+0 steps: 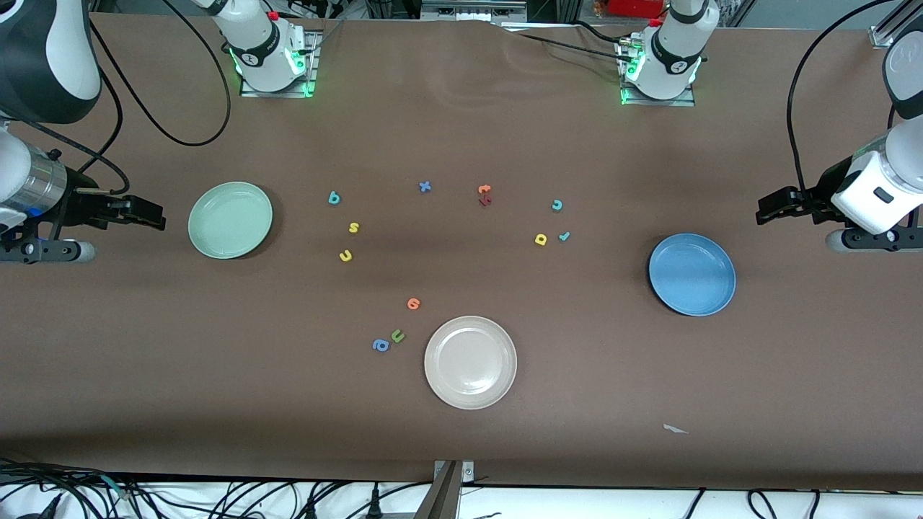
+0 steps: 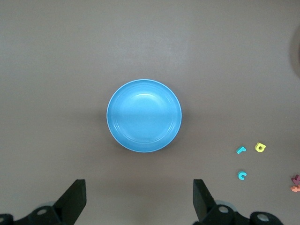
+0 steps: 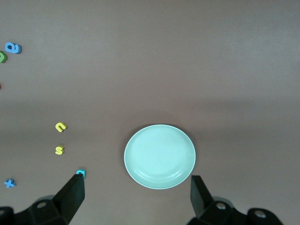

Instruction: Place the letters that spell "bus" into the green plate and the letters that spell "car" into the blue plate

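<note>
My right claw (image 1: 160,218) hangs wide open and holds nothing, up by the right arm's end of the table, beside the green plate (image 1: 230,219); near that plate lie the teal b (image 1: 334,197), the yellow s (image 1: 353,228) and the yellow u (image 1: 345,255). Toward the left arm's end lie the teal c (image 1: 557,205), the yellow a (image 1: 541,239) and the teal r (image 1: 564,236). Then comes the blue plate (image 1: 691,274), and my left claw (image 1: 761,213) hangs wide open with nothing in it.

We see even, fairly bright overhead lighting. The desk (image 1: 461,432) shows soft darker bands and faint shadows. The white plate (image 1: 470,362) and blue plate (image 2: 144,116) carry mild glare. Focus stays sharp throughout.
</note>
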Available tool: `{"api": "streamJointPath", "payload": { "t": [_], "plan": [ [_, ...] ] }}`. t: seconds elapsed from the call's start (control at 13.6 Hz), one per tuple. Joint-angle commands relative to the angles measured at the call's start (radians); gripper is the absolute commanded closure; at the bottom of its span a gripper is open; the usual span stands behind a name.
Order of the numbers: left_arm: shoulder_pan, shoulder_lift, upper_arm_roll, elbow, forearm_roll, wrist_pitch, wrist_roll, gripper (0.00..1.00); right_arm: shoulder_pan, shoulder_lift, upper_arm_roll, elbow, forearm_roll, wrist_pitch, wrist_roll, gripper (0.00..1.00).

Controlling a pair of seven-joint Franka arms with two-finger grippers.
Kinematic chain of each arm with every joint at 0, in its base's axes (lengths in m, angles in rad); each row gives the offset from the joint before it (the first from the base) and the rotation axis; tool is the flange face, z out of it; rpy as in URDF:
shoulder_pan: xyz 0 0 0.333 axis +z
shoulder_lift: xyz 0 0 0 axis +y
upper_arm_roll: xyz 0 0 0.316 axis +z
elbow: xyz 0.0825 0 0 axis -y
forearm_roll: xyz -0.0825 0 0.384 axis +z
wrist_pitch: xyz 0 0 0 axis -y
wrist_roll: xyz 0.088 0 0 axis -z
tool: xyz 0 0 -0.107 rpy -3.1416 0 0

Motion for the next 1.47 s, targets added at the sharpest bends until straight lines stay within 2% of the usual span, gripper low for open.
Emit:
{"api": "streamJointPath", "payload": {
  "t": [0.0, 0.37, 0.59, 1.03, 1.39],
  "plan": [
    [0.002, 0.003, -0.003, 0.008, 0.03, -0.005, 0.007, 0.0, 0.015, -0.017, -0.009, -0.015, -0.005, -0.006, 0.012, 0.0],
    [0.002, 0.003, -0.003, 0.008, 0.03, -0.005, 0.007, 0.0, 0.026, -0.017, -0.009, -0.016, -0.005, -0.01, 0.04, 0.0],
    [0.002, 0.003, -0.003, 0.006, 0.03, -0.005, 0.007, 0.0, 0.04, -0.017, 0.02, -0.016, -0.005, -0.01, 0.118, 0.0],
    [0.002, 0.003, -0.003, 0.008, 0.033, -0.004, 0.007, 0.0, 0.04, -0.012, 0.141, -0.041, -0.005, -0.003, 0.308, 0.0],
    [0.002, 0.003, -0.003, 0.008, 0.032, -0.002, 0.005, 0.0, 0.04, -0.023, 0.215, -0.131, -0.002, 0.026, 0.414, 0.0]
  ]
}}
